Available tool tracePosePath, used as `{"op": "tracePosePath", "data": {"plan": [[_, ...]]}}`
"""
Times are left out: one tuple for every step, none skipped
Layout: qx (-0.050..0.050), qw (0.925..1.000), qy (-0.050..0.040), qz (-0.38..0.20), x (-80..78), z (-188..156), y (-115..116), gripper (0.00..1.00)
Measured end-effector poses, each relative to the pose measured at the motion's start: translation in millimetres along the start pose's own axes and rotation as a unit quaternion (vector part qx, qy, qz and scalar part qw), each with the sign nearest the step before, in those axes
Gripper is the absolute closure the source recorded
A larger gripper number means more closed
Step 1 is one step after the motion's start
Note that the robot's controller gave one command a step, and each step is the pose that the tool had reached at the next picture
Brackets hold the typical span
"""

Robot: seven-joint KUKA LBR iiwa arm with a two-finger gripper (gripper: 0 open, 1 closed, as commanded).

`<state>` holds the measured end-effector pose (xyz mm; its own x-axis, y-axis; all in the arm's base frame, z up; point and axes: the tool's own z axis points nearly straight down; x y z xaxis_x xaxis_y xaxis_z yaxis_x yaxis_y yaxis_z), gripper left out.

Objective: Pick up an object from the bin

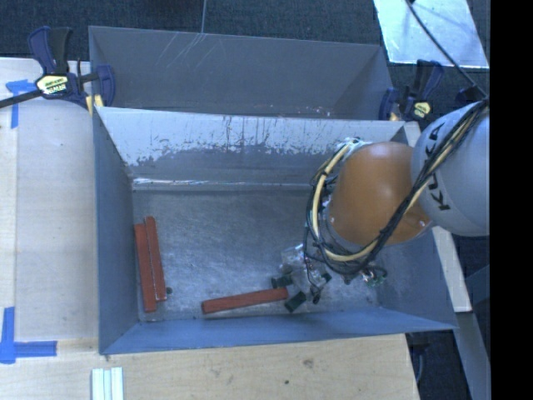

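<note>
Grey metal bin [115,182], arm in from the right. Orange wrist cover [371,194] sits over the right half of the floor, wrapped in yellow and black cables [321,192]. Gripper [301,294] hangs below the cover, low in the near right part of the bin, close to the near wall.

A reddish-brown flat bar [244,303] lies on the floor along the near wall, slightly tilted, with its right end right at the gripper. Can't tell if they touch. Can't tell whether the claw is released or clenched either; cover and cabling hide too much, and nothing is seen clearly gripped.

A second reddish-brown bar [150,263] lies by the left wall, running near to far, well apart from the gripper. It looks like two strips side by side.
</note>
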<state>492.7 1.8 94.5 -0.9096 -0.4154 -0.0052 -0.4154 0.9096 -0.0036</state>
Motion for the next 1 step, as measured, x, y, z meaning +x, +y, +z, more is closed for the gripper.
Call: {"op": "tracePosePath", "data": {"plan": [[-0.001,1.0000,0.0004,-0.001,-0.1,0.5,1.6,1.00]]}}
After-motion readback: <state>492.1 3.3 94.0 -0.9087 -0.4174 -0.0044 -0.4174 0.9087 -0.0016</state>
